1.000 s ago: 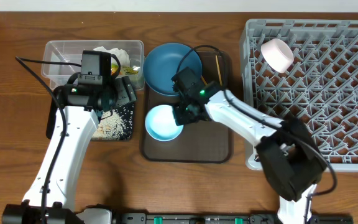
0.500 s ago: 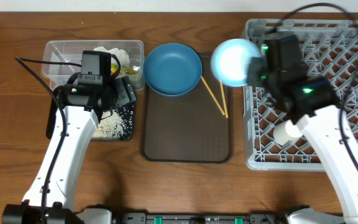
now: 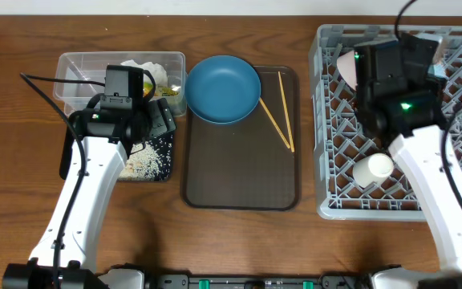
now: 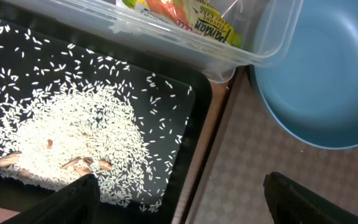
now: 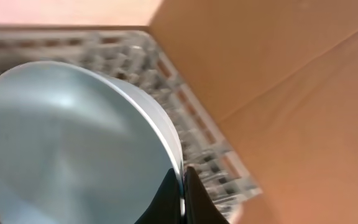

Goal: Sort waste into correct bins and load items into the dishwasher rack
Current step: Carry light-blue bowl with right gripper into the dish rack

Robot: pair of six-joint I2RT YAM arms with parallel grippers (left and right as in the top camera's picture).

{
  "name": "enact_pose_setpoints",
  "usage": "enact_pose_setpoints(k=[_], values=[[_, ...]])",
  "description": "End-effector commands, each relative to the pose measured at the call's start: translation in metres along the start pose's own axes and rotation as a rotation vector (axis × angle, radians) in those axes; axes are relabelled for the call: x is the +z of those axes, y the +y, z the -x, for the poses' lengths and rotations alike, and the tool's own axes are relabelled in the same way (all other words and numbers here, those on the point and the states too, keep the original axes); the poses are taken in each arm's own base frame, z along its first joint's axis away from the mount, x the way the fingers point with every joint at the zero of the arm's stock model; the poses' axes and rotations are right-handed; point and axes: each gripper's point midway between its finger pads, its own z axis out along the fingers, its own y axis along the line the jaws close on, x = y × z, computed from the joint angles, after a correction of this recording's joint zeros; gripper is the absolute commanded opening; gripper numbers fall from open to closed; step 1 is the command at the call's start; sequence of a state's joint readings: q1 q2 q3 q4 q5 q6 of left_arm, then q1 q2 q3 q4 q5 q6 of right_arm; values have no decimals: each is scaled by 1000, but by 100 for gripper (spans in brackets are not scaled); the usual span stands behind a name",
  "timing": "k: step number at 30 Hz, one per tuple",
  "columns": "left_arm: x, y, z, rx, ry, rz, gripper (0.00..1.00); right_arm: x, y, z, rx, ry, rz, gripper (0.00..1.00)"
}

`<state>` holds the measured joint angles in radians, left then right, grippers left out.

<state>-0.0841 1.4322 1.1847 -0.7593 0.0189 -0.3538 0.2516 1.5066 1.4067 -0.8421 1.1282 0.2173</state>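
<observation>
The right tool [image 5: 182, 186] is pinching the rim of the round light blue bowl [image 5: 73, 143], one finger inside the wall and one outside. It holds the bowl on edge over the far side of the large grey plastic lattice rack [image 3: 455, 160]. From overhead the arm hides the bowl. A cream bowl [image 3: 345, 63] leans just to the left, and a small pale cup [image 3: 373, 168] lies nearer. The light blue bowl looks stiff, light and glossy, so this thin rim pinch could let it swing or slip. It probably wants seating between pegs before release. The left tool [image 4: 179, 208] is spread wide and empty above the shallow black tray [image 4: 194, 93] of white rice grains [image 4: 73, 137].
</observation>
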Motion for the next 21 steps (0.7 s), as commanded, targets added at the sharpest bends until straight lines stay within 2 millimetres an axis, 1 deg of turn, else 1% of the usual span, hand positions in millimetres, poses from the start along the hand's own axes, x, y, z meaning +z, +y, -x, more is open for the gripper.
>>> enact_pose_setpoints(k=[1, 6, 10, 15, 18, 21], values=[[-6, 1, 5, 6, -22, 5, 87, 4, -1, 2, -263, -13, -178, 1], [-6, 1, 5, 6, -22, 5, 87, 17, 21, 1, -516, 10, -302, 1], [-6, 1, 5, 6, -22, 5, 87, 26, 45, -8, -660, 33, -311, 1], [-6, 1, 5, 6, -22, 5, 87, 32, 76, -21, -718, 39, -236, 1], [-6, 1, 5, 6, -22, 5, 87, 27, 87, -22, -733, 22, -216, 1], [-6, 1, 5, 6, -22, 5, 87, 19, 102, -26, -752, 7, -145, 1]])
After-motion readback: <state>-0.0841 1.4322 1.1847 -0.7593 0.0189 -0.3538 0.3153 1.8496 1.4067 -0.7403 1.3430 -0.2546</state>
